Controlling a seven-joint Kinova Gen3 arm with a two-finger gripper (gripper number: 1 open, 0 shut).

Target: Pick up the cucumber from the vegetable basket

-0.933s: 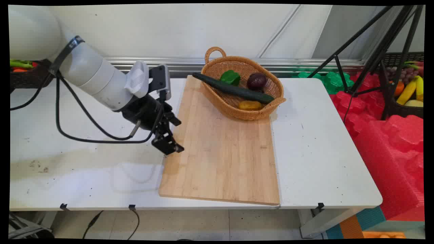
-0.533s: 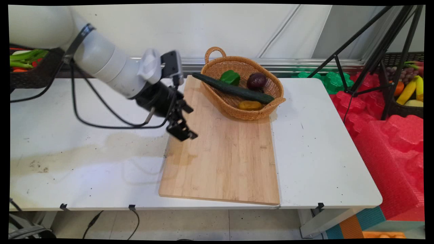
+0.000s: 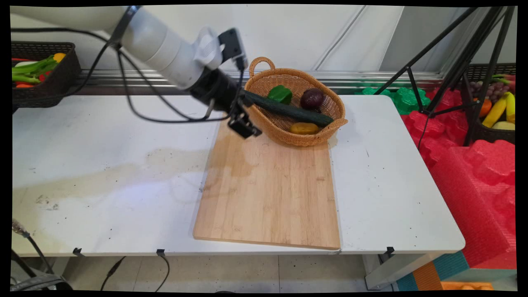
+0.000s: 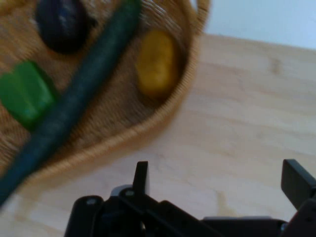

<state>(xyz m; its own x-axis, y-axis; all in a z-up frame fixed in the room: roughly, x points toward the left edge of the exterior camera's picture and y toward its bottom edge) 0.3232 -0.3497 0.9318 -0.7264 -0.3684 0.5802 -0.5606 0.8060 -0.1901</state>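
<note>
So from where I'm standing, nearest me is the pale wooden cutting board (image 3: 272,185) lying flat on the white table (image 3: 103,165), bare on its whole near part. Further back, the black two-finger gripper (image 3: 246,128) hangs above the board's far left corner, angled down and to the right, just beside the oval wicker basket (image 3: 313,138) that sits on the board's far end.

The fingers are spread wide apart with nothing between them, you can see bare wood in the gap in the hand view (image 4: 217,182).

The thing to look at is the long dark green cucumber (image 3: 288,110). It lies diagonally across the basket, one end poking over the left rim right next to the gripper's wrist, the other end resting down toward the right rim. So its long axis runs away from the gripper, up-left to down-right, roughly the same way the gripper itself is pointing. In the hand view the cucumber (image 4: 74,103) sits off to the upper left, not between the fingers.

Around it: a yellow oval potato-looking thing (image 3: 304,128) on the near side, a green bell pepper (image 3: 280,94) and a dark purple onion (image 3: 312,99) on the far side.
</note>
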